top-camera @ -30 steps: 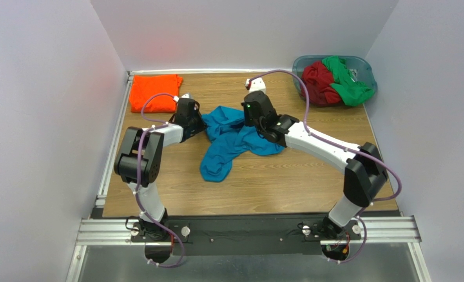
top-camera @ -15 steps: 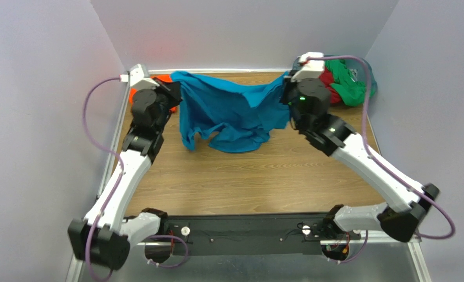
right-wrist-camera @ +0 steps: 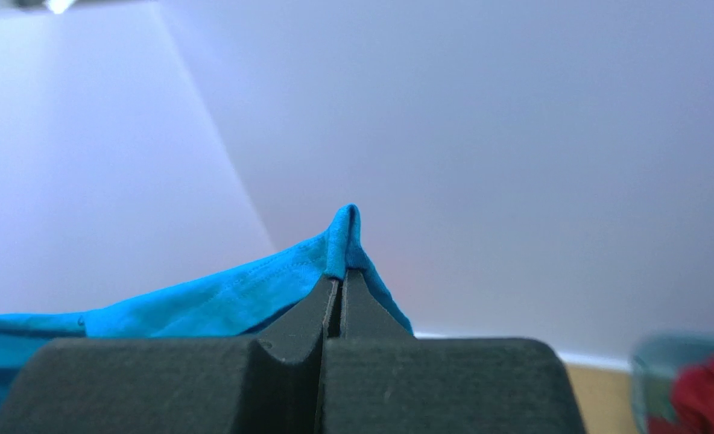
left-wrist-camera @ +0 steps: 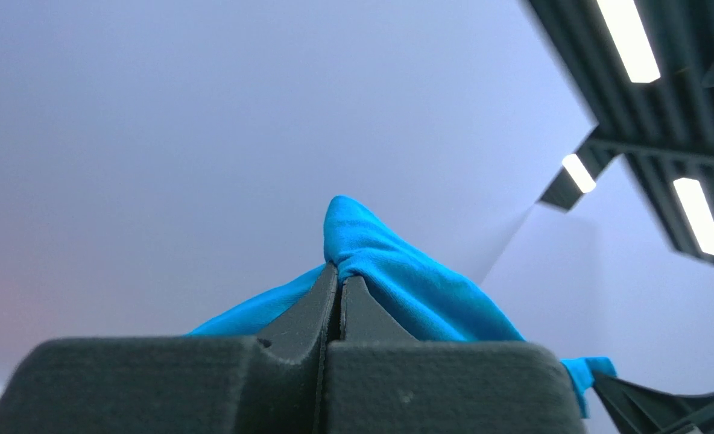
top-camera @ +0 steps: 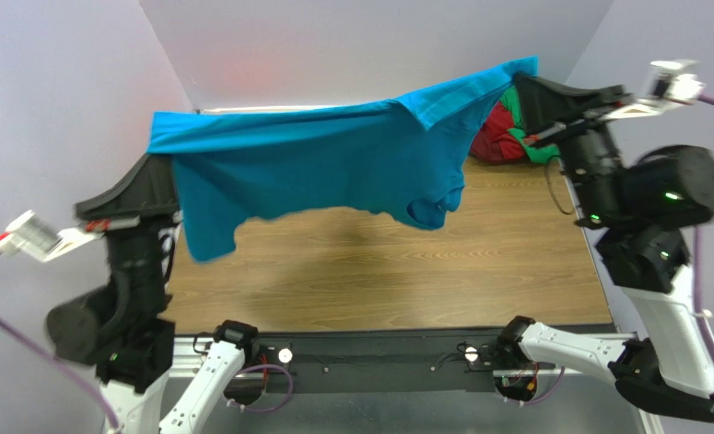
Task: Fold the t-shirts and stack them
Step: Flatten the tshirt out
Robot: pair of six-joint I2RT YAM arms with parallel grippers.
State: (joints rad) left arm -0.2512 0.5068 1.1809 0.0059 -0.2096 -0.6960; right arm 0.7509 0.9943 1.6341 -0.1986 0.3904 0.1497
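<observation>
Top external: teal-blue t-shirt (top-camera: 333, 158) higher, wider.

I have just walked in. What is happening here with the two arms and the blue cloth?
The two arms hold a teal-blue t-shirt spread in the air above the table. The left claw is shut on one end of its upper edge, the right claw on the other, so it hangs between them, clear of the wood. It is not yet folded. A dark red t-shirt and a green t-shirt lie bunched at the far right, partly hidden.
</observation>
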